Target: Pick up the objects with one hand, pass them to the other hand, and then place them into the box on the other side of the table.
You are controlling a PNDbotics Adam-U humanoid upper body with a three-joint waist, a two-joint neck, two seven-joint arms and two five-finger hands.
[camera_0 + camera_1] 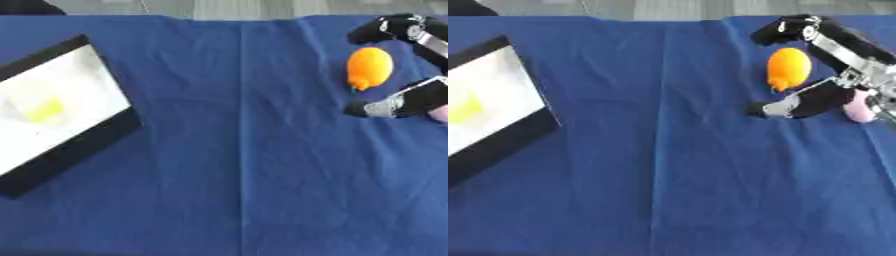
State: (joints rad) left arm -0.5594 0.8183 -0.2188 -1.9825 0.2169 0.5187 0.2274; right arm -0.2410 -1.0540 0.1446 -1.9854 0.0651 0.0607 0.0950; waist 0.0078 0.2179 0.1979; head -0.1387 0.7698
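Observation:
An orange lemon-shaped fruit (788, 67) lies on the blue cloth at the right. My right hand (846, 65) reaches in from the right edge and straddles it. Its fingers (785, 29) arch over the far side and its thumb (789, 106) lies on the near side; neither touches the fruit. The hand is open. A pink object (857, 108) lies just behind the thumb, partly hidden. The box (74, 145) has a black rim and a white floor and stands at the left, with a yellow object (44, 110) inside it. My left hand shows in no view.
A blue cloth (236, 175) covers the whole table, with a crease running down its middle. A dark shape (26, 6) sits at the far left corner beyond the table edge.

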